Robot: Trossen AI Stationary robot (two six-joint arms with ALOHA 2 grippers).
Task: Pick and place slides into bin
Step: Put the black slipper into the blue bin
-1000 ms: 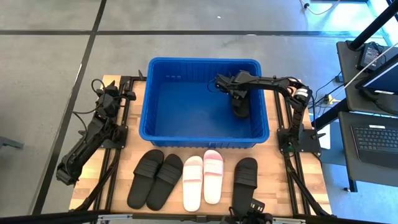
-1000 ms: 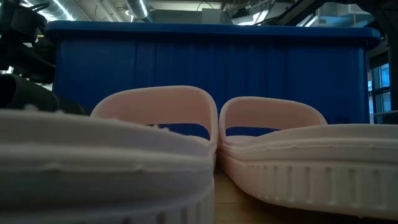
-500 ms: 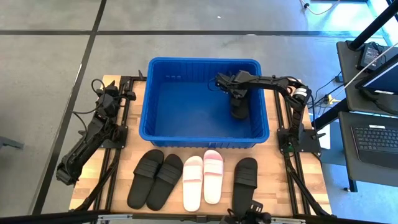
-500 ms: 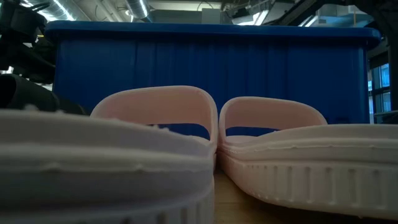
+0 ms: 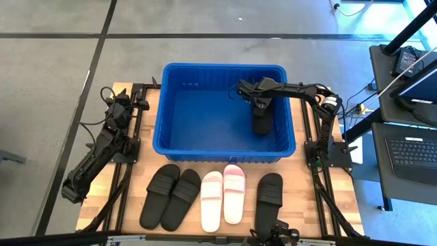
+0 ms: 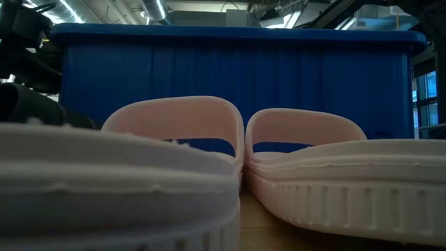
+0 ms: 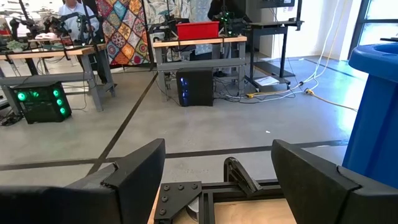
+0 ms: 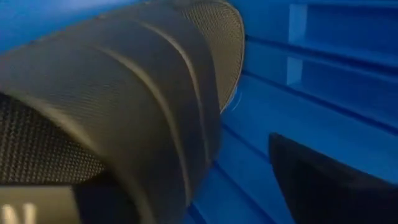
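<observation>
The blue bin (image 5: 225, 147) stands at the table's far middle. My right gripper (image 5: 259, 104) reaches into it from the right, open, just above a black slide (image 5: 260, 126) that lies on the bin's floor by the right wall. In the right wrist view this slide (image 8: 124, 93) fills the picture beside one dark finger (image 8: 323, 180). On the table in front of the bin lie a black pair (image 5: 171, 197), a pale pink pair (image 5: 223, 197) and a single black slide (image 5: 269, 194), all soles down. My left gripper (image 7: 217, 168) waits open at the table's left. My right gripper stands over the black slide's strap (image 8: 186, 81), fingers pointing down into the bin. One finger is clear of the slide, with blue floor showing between them. The slide hides the other finger, so I cannot tell whether it touches.
The bin's tall ribbed walls (image 6: 237, 70) close in my right gripper. The bin's left half (image 5: 198, 116) is bare floor. The pale pink slides (image 6: 174, 132) stand right in front of the low camera. A desk with a laptop (image 5: 413, 150) stands off the table's right.
The black slide under my right gripper has settled a little toward the bin's left and near sides and now lies lengthwise on the floor. My right arm has stayed where it was.
</observation>
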